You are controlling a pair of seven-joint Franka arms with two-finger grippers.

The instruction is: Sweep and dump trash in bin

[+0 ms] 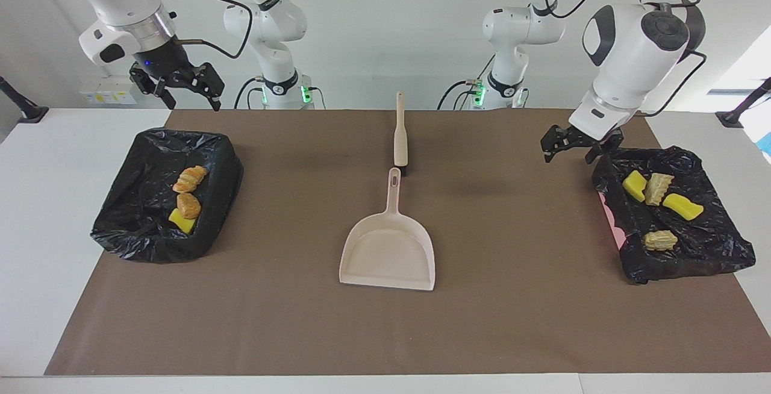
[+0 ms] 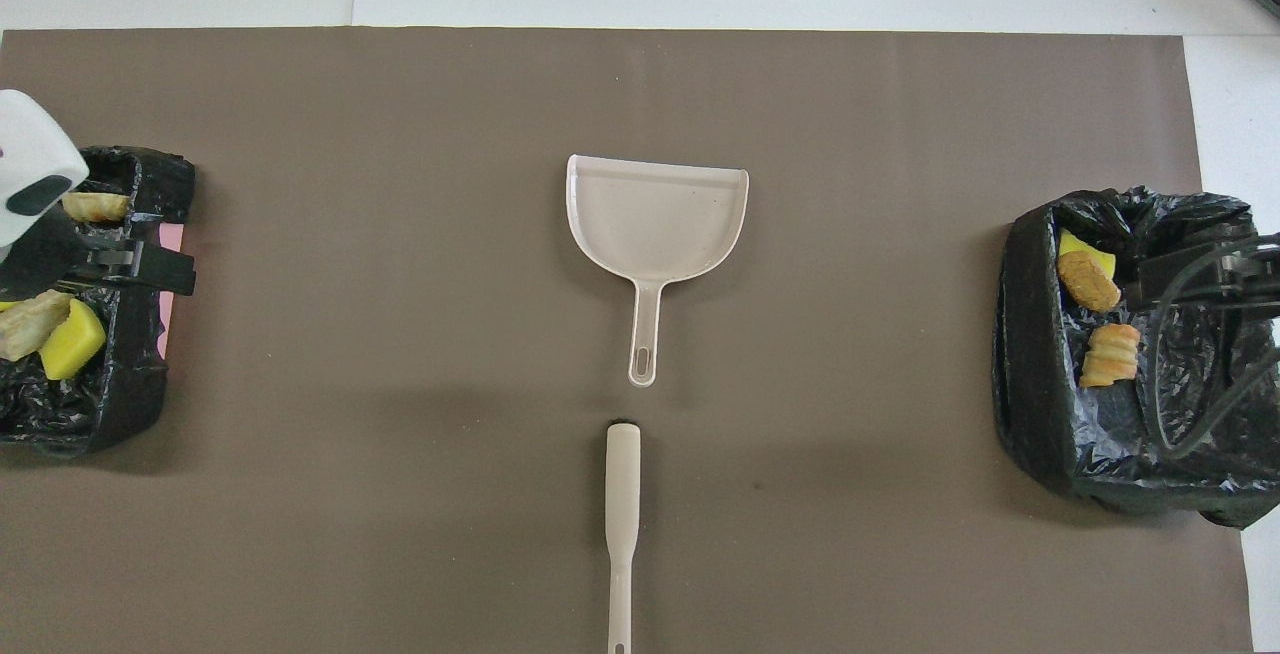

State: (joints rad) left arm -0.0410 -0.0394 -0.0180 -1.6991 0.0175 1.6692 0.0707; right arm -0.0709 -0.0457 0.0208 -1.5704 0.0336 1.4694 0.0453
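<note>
The trash lies in two black-lined bins. In the bin (image 1: 150, 243) at the right arm's end are two orange-brown pieces (image 1: 190, 178) and a yellow chunk (image 1: 182, 220). The bin (image 1: 692, 258) at the left arm's end holds yellow chunks (image 1: 682, 206) and tan pieces (image 1: 661, 240). My left gripper (image 1: 571, 152) hangs open and empty over that bin's rim, on the side toward the table's middle. Raised high over the robot-side edge of the other bin, my right gripper (image 1: 194, 103) is open, holds nothing and waits.
A beige dustpan (image 1: 388, 249) lies mid-table, its handle pointing toward the robots. In line with it and nearer to the robots lies a beige brush (image 1: 400, 138). A brown mat (image 1: 512, 322) covers the table between the bins.
</note>
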